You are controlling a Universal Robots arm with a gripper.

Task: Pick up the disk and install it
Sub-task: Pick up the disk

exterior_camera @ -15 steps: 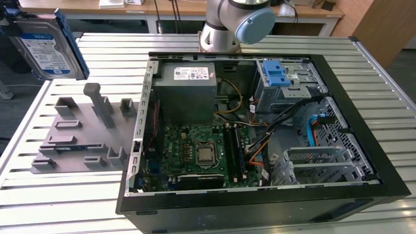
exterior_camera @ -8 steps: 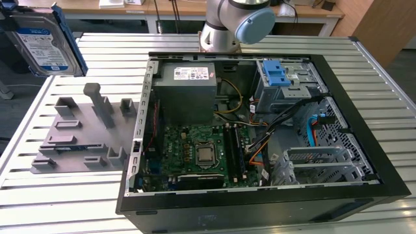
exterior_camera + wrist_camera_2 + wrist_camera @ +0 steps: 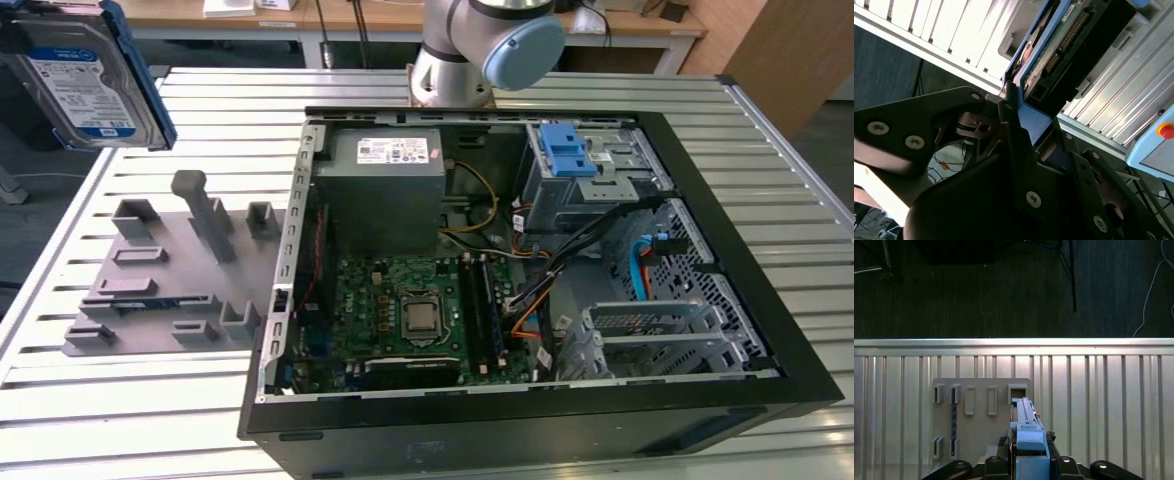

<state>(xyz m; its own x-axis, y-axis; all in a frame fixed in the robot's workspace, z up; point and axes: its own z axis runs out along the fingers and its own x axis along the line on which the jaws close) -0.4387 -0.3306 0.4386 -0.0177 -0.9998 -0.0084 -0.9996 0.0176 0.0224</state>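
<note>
Between the jaws of the gripper (image 3: 1026, 117) sits the disk (image 3: 83, 75), pinched edge-on by one end of its blue carrier. Most of the body sticks out past the fingertips; my read is that this leaves the free end clear to slide into a bay. Straight below the hand is the grey fixture plate (image 3: 981, 425), with the disk hanging clear above it and the open computer case (image 3: 534, 260) well off to one side, so nothing is installed yet.

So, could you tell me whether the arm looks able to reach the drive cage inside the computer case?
Probably yes. The computer case lies open upward, and nothing covers the drive cage with blue latches, though cables run close beside it. The gripper is holding the disk.
</note>
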